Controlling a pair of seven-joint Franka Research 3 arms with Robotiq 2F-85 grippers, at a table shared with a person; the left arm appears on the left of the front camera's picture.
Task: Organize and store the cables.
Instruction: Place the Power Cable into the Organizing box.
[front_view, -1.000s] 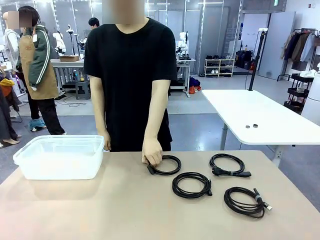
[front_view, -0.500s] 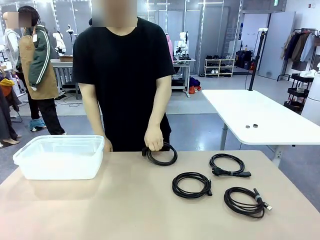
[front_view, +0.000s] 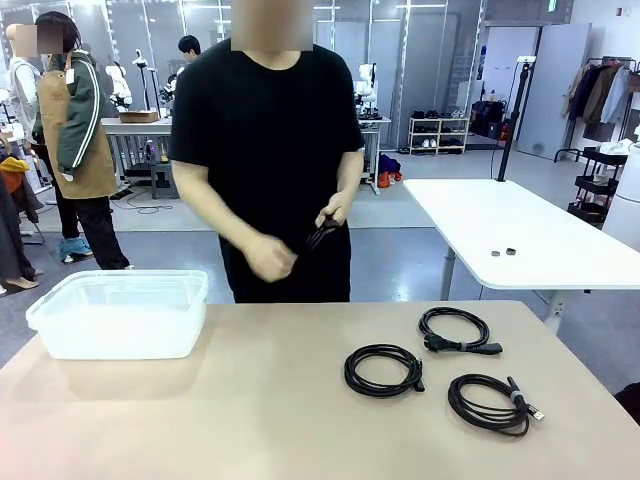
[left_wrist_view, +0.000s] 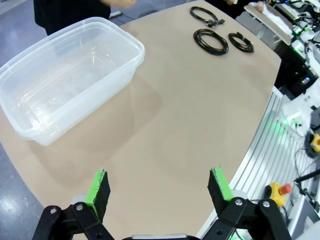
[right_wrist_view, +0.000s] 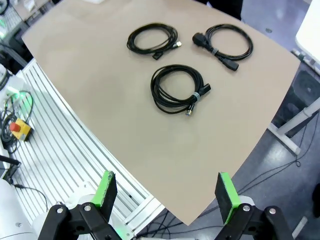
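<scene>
Three black coiled cables lie on the right half of the tan table: a middle coil (front_view: 383, 369), a coil with a thick plug (front_view: 458, 329) behind it, and a coil with a silver connector (front_view: 490, 401) nearest the front edge. The person at the far side holds a fourth cable (front_view: 322, 233) up at waist height in both hands. In the right wrist view the same three coils appear as the middle coil (right_wrist_view: 152, 39), the plug coil (right_wrist_view: 227, 41) and the silver-tipped coil (right_wrist_view: 177, 87), well ahead of my open right gripper (right_wrist_view: 166, 192). My left gripper (left_wrist_view: 159, 187) is open above bare table.
A clear plastic bin (front_view: 120, 335) stands at the table's far left, with nothing in it; in the left wrist view the bin (left_wrist_view: 134, 50) lies ahead and to the left. An aluminium frame with an emergency-stop button (left_wrist_view: 280, 190) borders the table's near side.
The person has lifted the far-left coil off the table, raised it to waist height and brought the other hand toward it. The three other coils have not moved.
</scene>
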